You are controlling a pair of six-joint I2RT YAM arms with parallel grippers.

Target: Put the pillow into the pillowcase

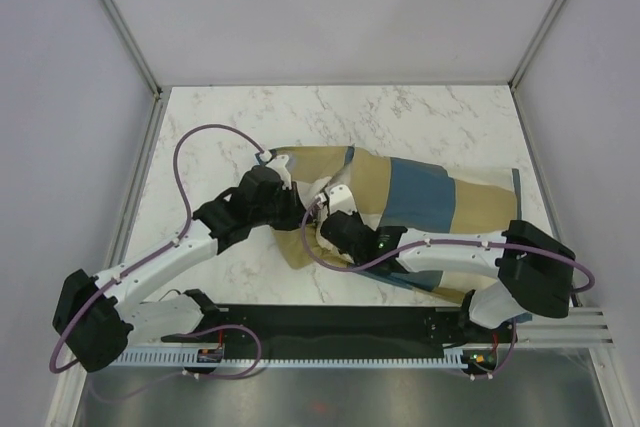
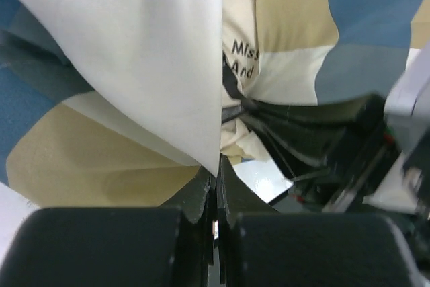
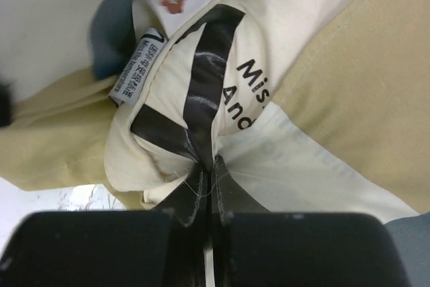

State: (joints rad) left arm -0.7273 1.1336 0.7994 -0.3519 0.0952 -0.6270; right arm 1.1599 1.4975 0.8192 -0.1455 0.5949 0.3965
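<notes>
The checked blue, tan and cream pillowcase (image 1: pixel 420 197) lies across the middle of the table, its open end toward the left. My left gripper (image 1: pixel 290 195) sits at that end. In the left wrist view its jaws (image 2: pixel 220 166) are shut on a cream edge of the pillowcase (image 2: pixel 134 52). Behind that edge shows the cream pillow (image 2: pixel 236 18) with dark text. My right gripper (image 1: pixel 335 219) is beside the left one at the opening. Its jaws (image 3: pixel 209 166) are shut on a bunched corner of the pillow (image 3: pixel 269 25) at the black mark. Tan pillowcase cloth (image 3: pixel 376 78) wraps round it.
The white marble table (image 1: pixel 230 117) has grey enclosure walls on three sides. A black rail (image 1: pixel 330 332) runs along the near edge between the arm bases. Purple cables loop over both arms. Two sewn labels (image 3: pixel 134 65) hang from the pillow's corner.
</notes>
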